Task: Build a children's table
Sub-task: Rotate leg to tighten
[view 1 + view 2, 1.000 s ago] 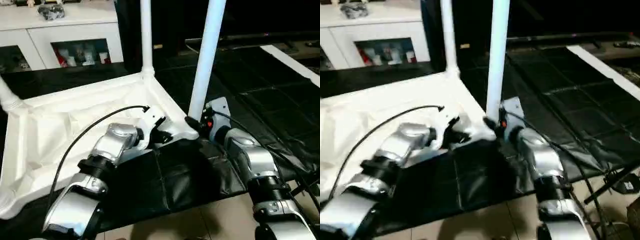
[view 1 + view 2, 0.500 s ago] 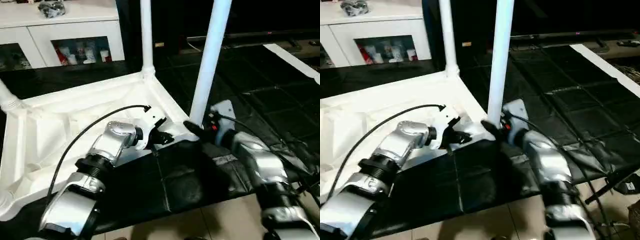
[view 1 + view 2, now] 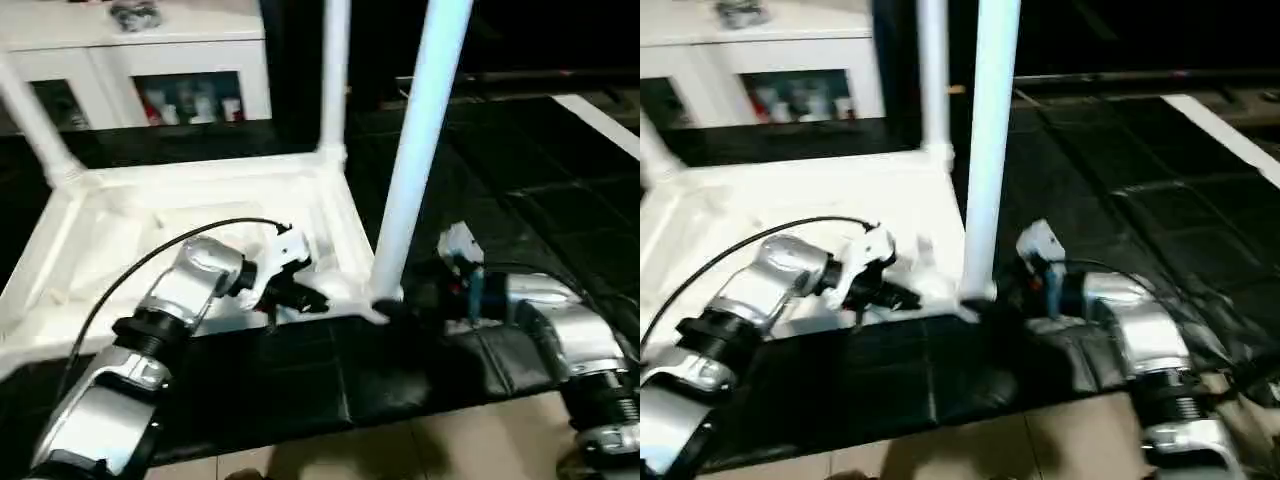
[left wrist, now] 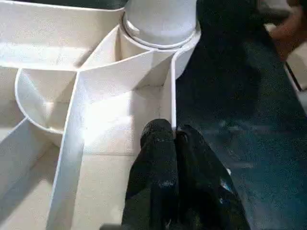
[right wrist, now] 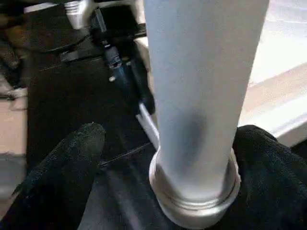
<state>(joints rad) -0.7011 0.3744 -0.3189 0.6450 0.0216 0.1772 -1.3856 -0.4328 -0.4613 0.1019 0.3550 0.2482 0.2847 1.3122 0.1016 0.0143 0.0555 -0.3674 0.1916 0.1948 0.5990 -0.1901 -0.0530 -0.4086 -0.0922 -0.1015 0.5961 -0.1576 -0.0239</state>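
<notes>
The children's table lies upside down on a black mat, its ribbed white top [image 3: 130, 215] facing up. Three white legs stand in corner sockets: the near right leg [image 3: 415, 150], a far right one [image 3: 335, 70] and a far left one [image 3: 35, 120]. My left gripper [image 3: 305, 298] is shut on the top's thin near rim [image 4: 171, 96], close to the near right socket [image 4: 160, 28]. My right gripper [image 5: 170, 139] stands open at the base of the near right leg [image 5: 201, 86], one black finger [image 5: 72, 158] on each side of it.
A white cabinet [image 3: 150, 55] with glass doors stands behind the table. The black mat [image 3: 300, 370] ends at a tiled floor [image 3: 450, 450] in front. A white strip [image 3: 600, 115] lies on the dark floor at the far right.
My right gripper's jaws have spread apart around the near leg's base, and the arm has drawn back a little. The left gripper keeps its hold. The head view has shifted.
</notes>
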